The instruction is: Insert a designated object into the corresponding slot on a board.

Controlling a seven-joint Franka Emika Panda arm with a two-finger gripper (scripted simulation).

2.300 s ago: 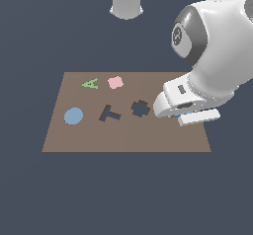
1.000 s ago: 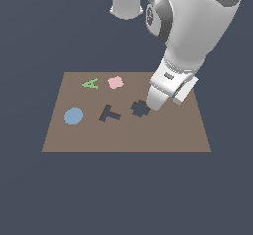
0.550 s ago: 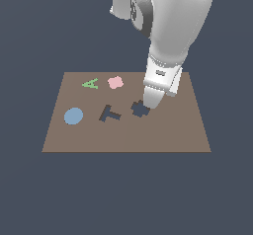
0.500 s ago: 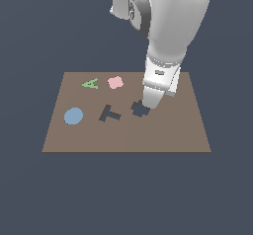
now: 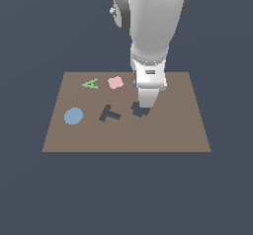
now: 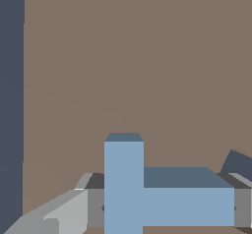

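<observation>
The light-blue T block [image 6: 147, 198] sits low in the wrist view, and grey fingers [image 6: 64, 213] flank the outer side of its bar and the end of its stem. In the exterior view only a small blue sliver [image 5: 134, 82] shows beside the hand. My gripper [image 5: 144, 104] is shut on the T and hangs low over the brown board [image 5: 178, 130], right at the dark cross-like lobed recess [image 5: 140, 110]. The dark T-shaped slot [image 5: 110, 114] lies just to the exterior view's left of it. Board surface [image 6: 147, 56] lies under the block in the wrist view.
A flat blue round disc [image 5: 73, 116] sits at the board's left in the exterior view. A green letter A [image 5: 90, 84] and a pink lobed shape [image 5: 115, 82] sit along the far edge. A dark recess corner [image 6: 237, 163] shows in the wrist view.
The arm has swung from the board's right part toward the exterior view's left and now stands upright over the cross-like recess, closer to the T slot.
</observation>
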